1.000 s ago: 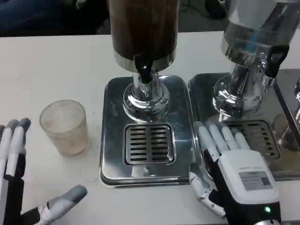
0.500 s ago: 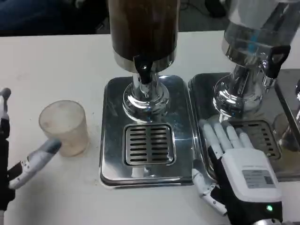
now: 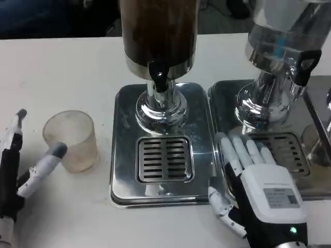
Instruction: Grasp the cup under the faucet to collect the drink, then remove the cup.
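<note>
A frosted clear cup stands upright on the white table, left of the steel drip tray. Above the tray's slotted grate hangs the black faucet of the dark drink dispenser. My left hand is at the left edge, fingers apart on either side of the cup's near left wall, holding nothing; one fingertip is right at the cup. My right hand lies flat and open, palm down, across the seam between the two trays.
A second dispenser with its own steel tray and a black tap lever stands to the right. A glass rim shows at the far right edge. Bare white table lies behind and in front of the cup.
My left hand has come down and closed in on the cup, its fingers now flanking the cup's left side. The cup and my right hand have barely moved.
</note>
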Robot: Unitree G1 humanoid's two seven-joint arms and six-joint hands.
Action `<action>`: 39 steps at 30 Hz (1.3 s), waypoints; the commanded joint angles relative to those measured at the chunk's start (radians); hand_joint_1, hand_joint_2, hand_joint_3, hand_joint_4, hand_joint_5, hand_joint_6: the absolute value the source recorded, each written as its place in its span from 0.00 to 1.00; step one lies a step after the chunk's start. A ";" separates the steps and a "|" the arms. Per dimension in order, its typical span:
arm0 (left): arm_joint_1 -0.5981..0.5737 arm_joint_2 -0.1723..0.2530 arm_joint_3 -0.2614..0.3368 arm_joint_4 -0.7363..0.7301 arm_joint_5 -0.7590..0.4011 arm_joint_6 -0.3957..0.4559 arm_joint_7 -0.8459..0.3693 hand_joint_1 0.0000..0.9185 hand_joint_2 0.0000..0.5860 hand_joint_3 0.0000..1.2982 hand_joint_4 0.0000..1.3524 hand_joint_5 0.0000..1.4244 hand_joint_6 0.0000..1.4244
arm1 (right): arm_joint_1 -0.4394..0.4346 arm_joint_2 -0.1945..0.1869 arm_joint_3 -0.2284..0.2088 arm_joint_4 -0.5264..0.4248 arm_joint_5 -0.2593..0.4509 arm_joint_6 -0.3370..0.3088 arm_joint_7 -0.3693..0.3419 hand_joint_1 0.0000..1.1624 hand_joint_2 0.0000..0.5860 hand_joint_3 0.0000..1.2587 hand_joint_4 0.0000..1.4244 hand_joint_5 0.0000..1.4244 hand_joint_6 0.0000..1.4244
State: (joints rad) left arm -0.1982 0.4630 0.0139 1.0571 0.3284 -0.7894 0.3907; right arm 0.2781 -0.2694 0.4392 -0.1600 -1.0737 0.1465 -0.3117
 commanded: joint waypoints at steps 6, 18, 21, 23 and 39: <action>-0.084 -0.017 -0.062 0.077 0.035 0.006 0.003 0.21 0.02 0.00 0.00 0.00 0.00 | 0.011 0.004 0.009 -0.021 -0.014 0.013 0.008 0.00 0.90 0.00 0.00 0.00 0.00; -0.153 -0.038 -0.098 0.117 0.050 0.025 0.033 0.23 0.00 0.00 0.00 0.00 0.00 | 0.022 0.012 0.019 -0.034 -0.017 0.027 0.015 0.00 0.90 0.00 0.00 0.00 0.00; -0.151 -0.053 -0.101 0.121 0.047 0.016 0.042 0.23 0.00 0.00 0.00 0.00 0.00 | 0.029 0.015 0.020 -0.042 -0.021 0.034 0.018 0.00 0.90 0.00 0.00 0.00 0.00; -0.150 -0.057 -0.104 0.121 0.048 0.012 0.047 0.23 0.00 0.00 0.00 0.00 0.00 | 0.034 0.016 0.020 -0.050 -0.024 0.038 0.022 0.00 0.90 0.00 0.00 0.00 0.00; -0.104 -0.088 -0.065 0.108 0.021 -0.055 0.196 0.10 0.00 0.00 0.00 0.00 0.00 | 0.040 0.015 0.012 -0.065 -0.020 0.044 0.046 0.00 0.89 0.01 0.00 0.00 0.00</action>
State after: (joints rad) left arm -0.2960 0.3837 -0.0522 1.1578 0.3605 -0.8439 0.6157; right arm 0.3185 -0.2501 0.4543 -0.2108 -1.0913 0.1915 -0.2706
